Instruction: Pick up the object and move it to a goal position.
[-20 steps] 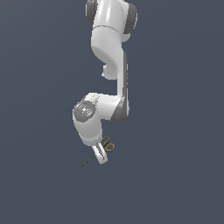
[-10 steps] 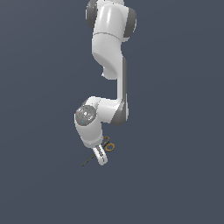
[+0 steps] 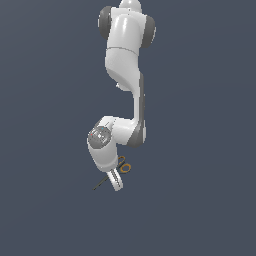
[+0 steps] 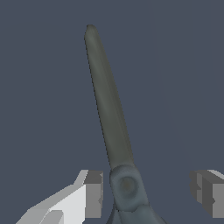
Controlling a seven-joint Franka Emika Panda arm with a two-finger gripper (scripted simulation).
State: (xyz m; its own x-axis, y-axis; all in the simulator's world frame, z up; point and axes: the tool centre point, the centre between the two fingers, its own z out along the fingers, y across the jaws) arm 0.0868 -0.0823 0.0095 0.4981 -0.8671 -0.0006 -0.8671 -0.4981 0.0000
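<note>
The scissors (image 3: pixel 123 167) lie flat, with orange ring handles on the exterior view's right and thin dark blades pointing to the lower left. My gripper (image 3: pixel 116 179) is down over them, near the pivot. In the wrist view the dark blades (image 4: pixel 109 109) run away from the pivot (image 4: pixel 127 186), which sits between my two fingers. The gripper (image 4: pixel 151 192) is open: one fingertip (image 4: pixel 94 192) is close beside the pivot and the other (image 4: pixel 208 192) stands well apart from it. The ring handles are out of the wrist view.
A plain dark grey surface (image 3: pixel 200 200) lies all around the scissors. The white arm (image 3: pixel 125 65) rises above the gripper in the exterior view.
The arm has sunk slightly, bringing the gripper a little lower around the scissors. The scissors have not moved.
</note>
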